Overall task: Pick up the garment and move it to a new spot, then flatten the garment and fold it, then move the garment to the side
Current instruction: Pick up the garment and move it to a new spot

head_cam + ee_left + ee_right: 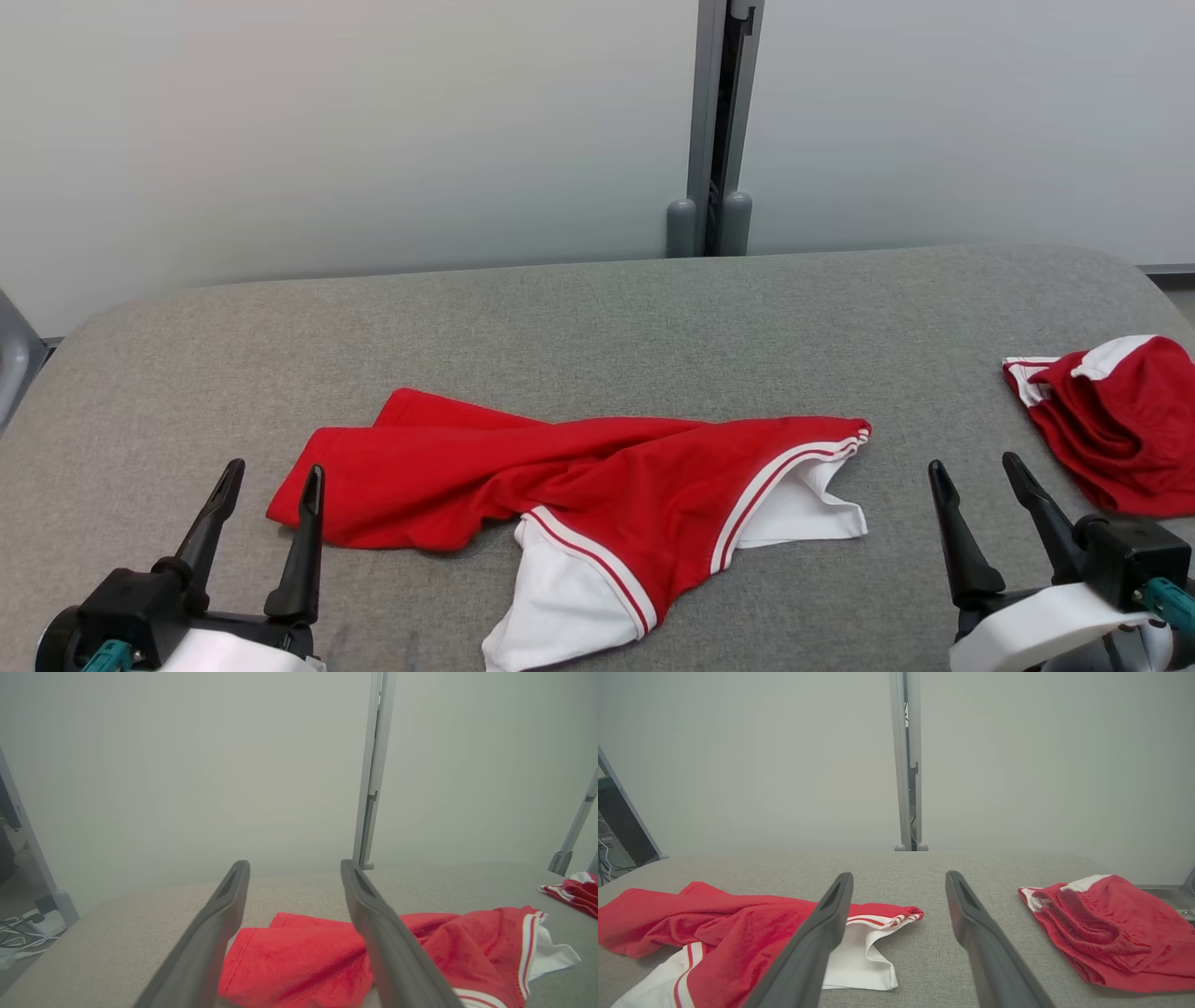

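A red garment [579, 495] with white sleeves and red-and-white striped trim lies crumpled across the middle of the grey table [597, 317]. It also appears below my fingers in the left wrist view, garment [303, 961], and at the left in the right wrist view, garment [719, 928]. My left gripper [271, 485] stands open at the lower left, just left of the garment's red hem. My right gripper [976, 481] stands open at the lower right, to the right of the white sleeve. Neither holds anything.
A second red-and-white garment [1111, 420] lies bunched near the table's right edge, close to my right gripper; it shows as well in the right wrist view [1101, 928]. A grey partition post [714, 131] rises behind the table against pale wall panels.
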Robot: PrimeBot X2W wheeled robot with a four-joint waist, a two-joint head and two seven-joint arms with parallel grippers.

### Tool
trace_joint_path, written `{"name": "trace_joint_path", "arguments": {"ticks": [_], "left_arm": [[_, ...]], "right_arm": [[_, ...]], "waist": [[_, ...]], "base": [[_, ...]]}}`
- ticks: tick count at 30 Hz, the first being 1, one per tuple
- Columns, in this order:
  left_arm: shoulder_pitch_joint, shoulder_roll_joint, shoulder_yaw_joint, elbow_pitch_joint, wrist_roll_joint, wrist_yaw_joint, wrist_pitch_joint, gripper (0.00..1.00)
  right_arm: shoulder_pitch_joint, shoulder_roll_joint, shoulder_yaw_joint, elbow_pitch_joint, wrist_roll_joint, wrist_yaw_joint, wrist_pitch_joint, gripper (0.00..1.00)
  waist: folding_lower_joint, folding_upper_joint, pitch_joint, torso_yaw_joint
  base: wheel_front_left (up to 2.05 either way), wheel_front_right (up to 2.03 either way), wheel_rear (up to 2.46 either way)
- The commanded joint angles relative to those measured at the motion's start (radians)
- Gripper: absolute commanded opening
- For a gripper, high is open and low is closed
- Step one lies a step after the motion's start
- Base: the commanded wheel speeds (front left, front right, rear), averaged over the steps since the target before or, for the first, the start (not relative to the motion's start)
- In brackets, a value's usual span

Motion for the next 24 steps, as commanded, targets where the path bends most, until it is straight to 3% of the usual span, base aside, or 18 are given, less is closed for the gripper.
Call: {"name": "trace_joint_path", "arguments": {"ticks": [1,24], "left_arm": [[0.010,0.007,-0.002,-0.005,0.002,0.007,0.004,1.00],[-0.029,0.002,-0.031,-0.007,0.008,0.022,0.020,1.00]], "right_arm": [[0.005,-0.005,-0.007,-0.006,-0.005,0.000,0.003,1.00],[-0.028,-0.005,-0.014,-0.004,-0.007,0.000,0.002,1.00]], "waist": [[-0.0001,0.0000,-0.001,-0.001],[-0.0001,0.0000,0.023,0.006]], "base": [[0.00,0.00,0.00],[0.00,0.00,0.00]]}}
